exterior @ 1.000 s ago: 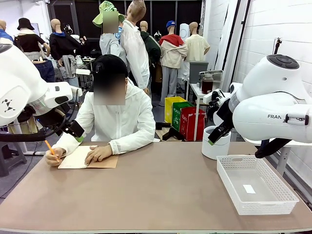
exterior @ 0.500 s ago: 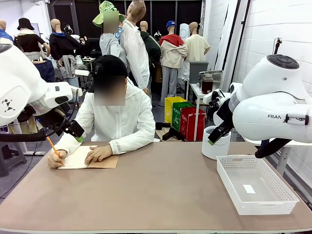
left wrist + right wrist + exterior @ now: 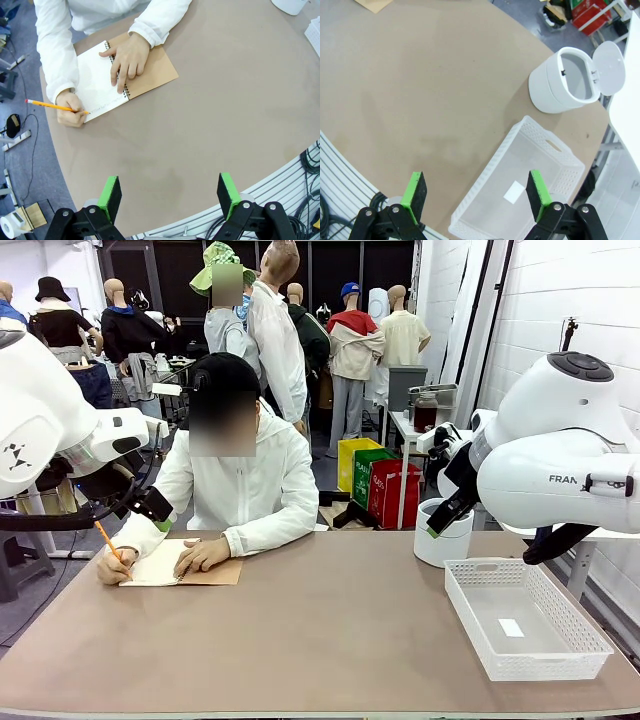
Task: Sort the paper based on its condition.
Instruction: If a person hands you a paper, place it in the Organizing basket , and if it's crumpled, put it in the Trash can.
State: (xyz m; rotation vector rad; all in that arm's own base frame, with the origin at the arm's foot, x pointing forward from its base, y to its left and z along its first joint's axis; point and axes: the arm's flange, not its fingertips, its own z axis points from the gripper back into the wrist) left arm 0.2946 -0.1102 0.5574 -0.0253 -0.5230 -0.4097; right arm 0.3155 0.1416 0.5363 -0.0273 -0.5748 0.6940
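The loose paper is out of view. At the table's far left a person writes with an orange pencil on the white page of a spiral notebook with a brown cover; the other hand lies flat on it. My left gripper hangs open high above the table's near left part, with nothing between its green pads. My right gripper is open too and holds nothing, high above the near right part, by the basket's corner.
A white mesh basket stands at the right, with just a small white label on its floor. Behind it is a round white bin with its lid flipped open. The brown tabletop lies bare between them.
The person's pencil hand has shifted slightly on the page. Neither arm has moved.
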